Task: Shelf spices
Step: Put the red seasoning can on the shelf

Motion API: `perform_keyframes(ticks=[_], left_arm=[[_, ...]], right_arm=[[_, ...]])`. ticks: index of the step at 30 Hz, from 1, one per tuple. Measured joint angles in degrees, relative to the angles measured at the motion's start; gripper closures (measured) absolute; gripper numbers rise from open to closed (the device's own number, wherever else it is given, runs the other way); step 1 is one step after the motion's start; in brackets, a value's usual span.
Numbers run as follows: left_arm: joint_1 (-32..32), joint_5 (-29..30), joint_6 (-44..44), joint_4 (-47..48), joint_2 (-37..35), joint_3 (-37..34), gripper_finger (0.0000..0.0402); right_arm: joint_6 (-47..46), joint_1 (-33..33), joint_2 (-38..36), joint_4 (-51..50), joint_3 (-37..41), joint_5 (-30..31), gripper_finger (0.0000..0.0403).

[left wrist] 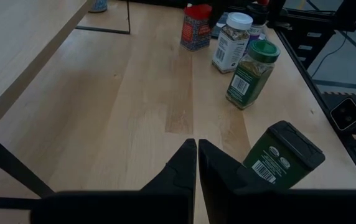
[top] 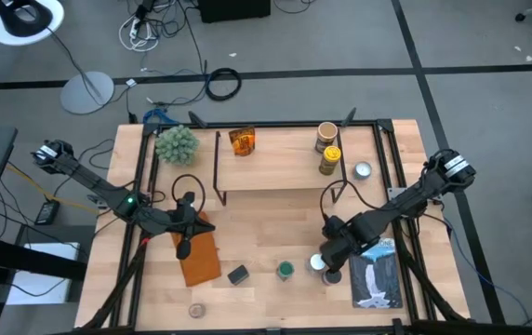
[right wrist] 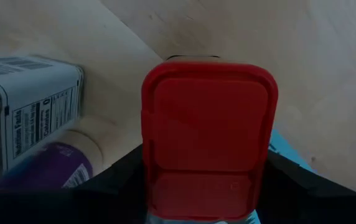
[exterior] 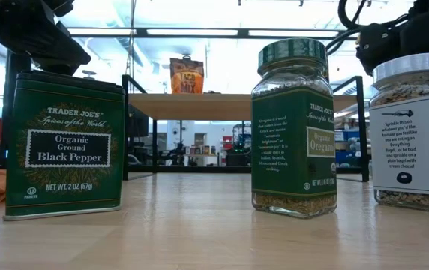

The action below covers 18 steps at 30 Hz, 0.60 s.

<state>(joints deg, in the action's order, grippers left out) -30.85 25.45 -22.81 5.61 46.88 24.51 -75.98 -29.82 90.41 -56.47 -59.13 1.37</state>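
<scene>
The shelf (top: 285, 163) stands at the table's far middle, with an orange pouch (top: 242, 141) and two jars (top: 328, 149) standing on its top board. On the near tabletop stand a black pepper tin (exterior: 64, 142), a green-lidded oregano jar (exterior: 293, 127) and a white-labelled seasoning jar (exterior: 413, 135). My right gripper (top: 331, 253) points down over a red-lidded spice tin (right wrist: 209, 124), beside the white jar. My left gripper (left wrist: 196, 155) hovers shut and holds nothing, above the orange notebook (top: 199, 259). My right gripper comes from above, pointing down, with one finger (right wrist: 119, 177) on each of two opposite sides of the red lid (right wrist: 150, 155). The tin stands upright under it. The lid itself hides the tin's foot.
A blue-and-white book (top: 378, 274) lies at the near right, close under my right arm. A purple-labelled thing (right wrist: 47, 171) lies beside the red tin. A small round tin (top: 195, 310) sits near the front edge, another (top: 363, 170) right of the shelf. A green plant ball (top: 176, 142) sits far left.
</scene>
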Motion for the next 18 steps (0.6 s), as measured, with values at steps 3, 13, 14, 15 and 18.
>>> perform_keyframes(ticks=[3,13,14,15,18], left_arm=[[0.0,0.0,0.0,0.0,0.0,0.0,0.0381],[0.0,0.0,0.0,0.0,0.0,0.0,0.0381],[0.0,0.0,0.0,0.0,0.0,0.0,0.0381],[0.0,0.0,0.0,0.0,0.0,0.0,0.0381],[0.0,0.0,0.0,0.0,0.0,0.0,0.0381]], right_arm=[[2.6,1.2,0.0,0.1,0.0,-0.2,0.0189],[11.3,4.6,0.0,-10.0,-8.3,0.3,0.0189],[12.4,5.0,0.0,-11.7,-10.1,1.1,0.0189],[13.4,5.4,0.0,-13.4,-12.0,1.6,0.0189],[16.5,7.0,0.0,-18.5,-17.5,2.0,0.0189]])
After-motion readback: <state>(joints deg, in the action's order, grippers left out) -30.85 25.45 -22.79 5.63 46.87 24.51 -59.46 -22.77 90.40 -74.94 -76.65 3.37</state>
